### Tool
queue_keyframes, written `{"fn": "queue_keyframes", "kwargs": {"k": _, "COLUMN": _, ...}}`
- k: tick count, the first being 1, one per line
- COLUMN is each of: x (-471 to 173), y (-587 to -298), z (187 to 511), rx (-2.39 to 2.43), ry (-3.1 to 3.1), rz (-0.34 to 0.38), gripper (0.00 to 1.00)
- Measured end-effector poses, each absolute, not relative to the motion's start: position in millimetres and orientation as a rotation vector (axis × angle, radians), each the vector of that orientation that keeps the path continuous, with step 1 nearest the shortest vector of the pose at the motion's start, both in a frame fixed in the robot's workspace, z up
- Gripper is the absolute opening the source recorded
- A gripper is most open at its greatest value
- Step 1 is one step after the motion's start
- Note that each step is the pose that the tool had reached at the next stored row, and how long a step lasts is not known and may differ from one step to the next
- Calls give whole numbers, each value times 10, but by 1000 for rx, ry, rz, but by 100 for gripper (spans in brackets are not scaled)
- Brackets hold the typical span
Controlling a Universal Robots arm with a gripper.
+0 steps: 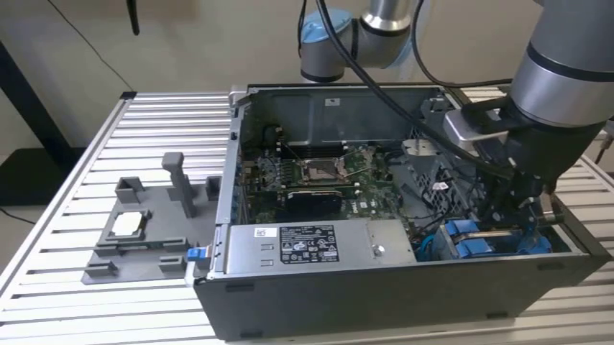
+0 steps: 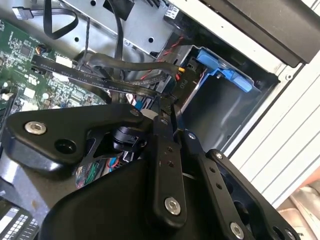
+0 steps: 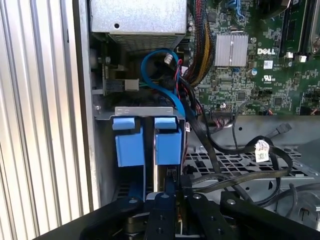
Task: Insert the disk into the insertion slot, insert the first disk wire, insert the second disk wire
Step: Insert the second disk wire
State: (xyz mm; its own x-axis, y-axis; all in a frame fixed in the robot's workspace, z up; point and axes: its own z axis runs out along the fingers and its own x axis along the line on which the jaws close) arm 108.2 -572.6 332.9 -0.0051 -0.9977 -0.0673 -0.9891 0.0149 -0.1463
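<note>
The disk, in its bright blue carrier (image 3: 167, 145), sits upright inside the insertion slot (image 3: 146, 112) at the case's corner; the carrier also shows as blue (image 1: 470, 241) in the exterior view and as a blue edge (image 2: 225, 72) in the second wrist view. My gripper (image 1: 513, 215) reaches down into the case right over it. The fingers (image 2: 161, 120) are pressed together, and a black plug of a disk wire (image 2: 181, 82) sits at their tips. In the first wrist view the gripper (image 3: 167, 184) stands just short of the carrier's blue tabs.
Black and coloured cables (image 3: 235, 165) drape over the perforated cage beside the slot. The motherboard (image 1: 317, 172) and the power supply (image 1: 307, 248) fill the case. A grey printed fixture (image 1: 144, 230) with upright posts stands on the slatted table at the exterior view's left.
</note>
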Motion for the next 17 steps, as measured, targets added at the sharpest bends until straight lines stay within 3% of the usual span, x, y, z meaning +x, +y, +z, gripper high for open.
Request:
{"fn": "queue_keyframes", "kwargs": {"k": 2, "x": 1091, "y": -5728, "z": 3348, "rx": -2105, "ry": 2128, "rz": -80, "gripper": 17}}
{"fn": "queue_keyframes", "kwargs": {"k": 3, "x": 1095, "y": -5729, "z": 3374, "rx": -2106, "ry": 2131, "rz": -77, "gripper": 24}}
{"fn": "queue_keyframes", "kwargs": {"k": 17, "x": 1102, "y": -5731, "z": 3608, "rx": -2106, "ry": 2140, "rz": -69, "gripper": 24}}
